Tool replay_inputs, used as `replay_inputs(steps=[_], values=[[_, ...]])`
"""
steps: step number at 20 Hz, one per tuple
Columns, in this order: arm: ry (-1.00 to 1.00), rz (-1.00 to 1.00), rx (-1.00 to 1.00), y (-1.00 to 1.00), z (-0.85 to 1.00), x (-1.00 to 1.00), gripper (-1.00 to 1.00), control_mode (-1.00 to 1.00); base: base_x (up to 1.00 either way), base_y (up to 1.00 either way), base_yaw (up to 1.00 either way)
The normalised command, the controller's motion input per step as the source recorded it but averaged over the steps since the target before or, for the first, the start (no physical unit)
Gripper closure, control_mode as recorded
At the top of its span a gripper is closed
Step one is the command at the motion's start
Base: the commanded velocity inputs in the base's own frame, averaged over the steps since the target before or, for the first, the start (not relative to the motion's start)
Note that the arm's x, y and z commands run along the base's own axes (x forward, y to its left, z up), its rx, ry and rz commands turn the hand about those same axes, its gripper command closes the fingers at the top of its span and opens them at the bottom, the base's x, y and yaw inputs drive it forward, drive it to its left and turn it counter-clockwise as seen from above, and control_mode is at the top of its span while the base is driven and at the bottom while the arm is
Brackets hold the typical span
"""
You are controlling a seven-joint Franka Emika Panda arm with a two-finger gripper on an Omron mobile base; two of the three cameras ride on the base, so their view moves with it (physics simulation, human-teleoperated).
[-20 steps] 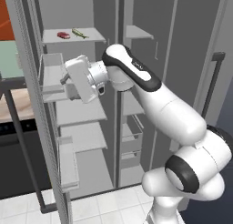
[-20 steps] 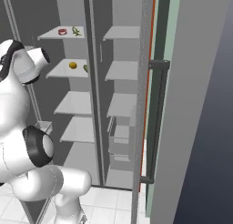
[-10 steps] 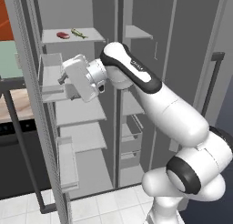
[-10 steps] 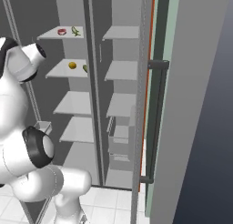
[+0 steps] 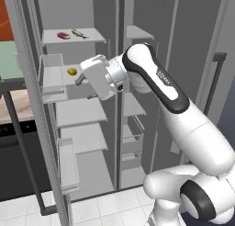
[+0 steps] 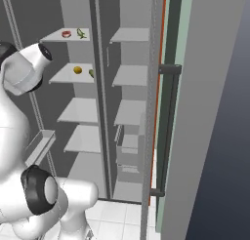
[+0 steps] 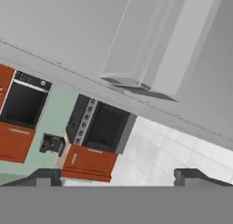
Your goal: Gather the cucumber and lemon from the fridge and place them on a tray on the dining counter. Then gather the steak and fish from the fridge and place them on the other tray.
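- The fridge (image 5: 114,18) stood open in a grey simulated kitchen, with a pale tiled floor (image 5: 105,206) at its foot.
- Its open door (image 5: 27,105) on the left carried bins (image 5: 53,78); in the right base view a second door (image 6: 205,112) with a dark bar handle (image 6: 168,127) stood at the right.
- Beyond the left door, an orange cabinet and a wooden desk (image 5: 11,110) edge showed.
- The top shelf (image 5: 73,35) held the steak (image 5: 63,35), red, and the fish (image 5: 79,34), greenish, just beside it.
- The shelf below (image 6: 73,74) held the lemon (image 5: 71,71); the cucumber (image 6: 91,73) lay near it towards the middle wall.
- The lower shelves (image 5: 80,112) were bare grey.
- The gripper (image 5: 81,77) hung in front of the lemon's shelf, near the lemon but not touching it; its jaws stood wide apart, holding nothing.
- The hand view looked down past a door bin at a dark stove (image 7: 98,127) and orange drawers (image 7: 88,164).
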Motion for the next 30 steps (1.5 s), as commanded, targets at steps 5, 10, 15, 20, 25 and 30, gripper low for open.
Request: replay_inputs(steps=[5,10,15,20,25,30], values=[[-0.11,-0.02,-0.04,-0.7,0.09,-0.09,-1.0,-1.0,0.0,0.0,0.0],[-0.13,-0.05,-0.11,-0.56,0.03,-0.04,-1.0,-1.0,0.0,0.0,0.0],[-0.12,-0.13,-0.19,-0.35,0.0,-0.05,-1.0,-1.0,0.0,0.0,0.0],[-0.04,-0.22,-0.2,-0.25,-0.05,-0.08,-1.0,-1.0,0.0,0.0,0.0],[0.0,-0.2,-0.16,-0.21,-0.32,-0.04,-1.0,-1.0,0.0,0.0,0.0],[0.01,-0.12,-0.1,-0.33,-0.53,-0.02,-1.0,-1.0,0.0,0.0,0.0]])
